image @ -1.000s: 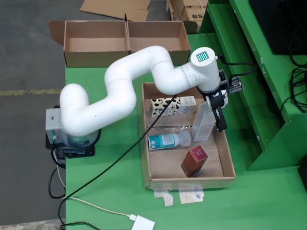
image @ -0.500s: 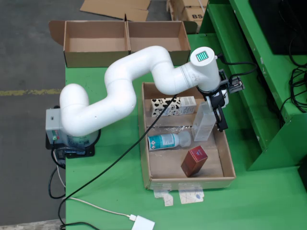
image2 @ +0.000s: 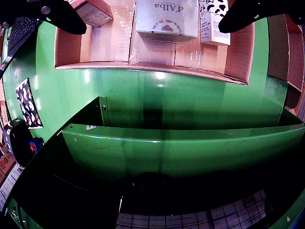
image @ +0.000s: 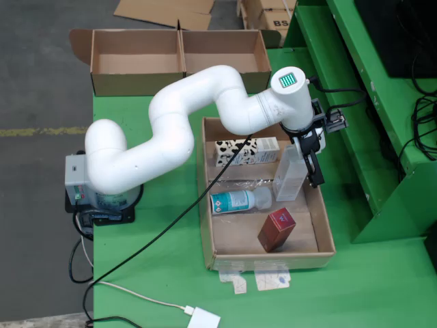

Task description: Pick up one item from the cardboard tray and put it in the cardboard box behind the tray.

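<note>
Overhead view, near end of the cardboard tray: dark red carton standing tilted, apart from the rest. Next back, a clear bottle with teal label lying on its side mid-tray; round and probably slick, would roll, poor pick. Beside it toward the right wall, the tall white carton stands upright, and the gripper sits right at it. Wrist view shows the two black fingers spread wide with that carton between them, gaps on both sides, so the jaws are apart and not clamped on anything yet. My read: carton is the target. Looks like light paperboard in a glossy film wrap, so stiff along the edges but the broad faces will dent, and the film could slip. I'd take it across the narrower faces, around mid-height or a bit above, moderate force, and lift straight up so it clears the tray wall. Further back, cow-print carton lies flat against the far end, partly under the arm. Beyond the tray, the open cardboard box with a centre divider sits at the table's far edge, well apart, both halves look bare.
</note>
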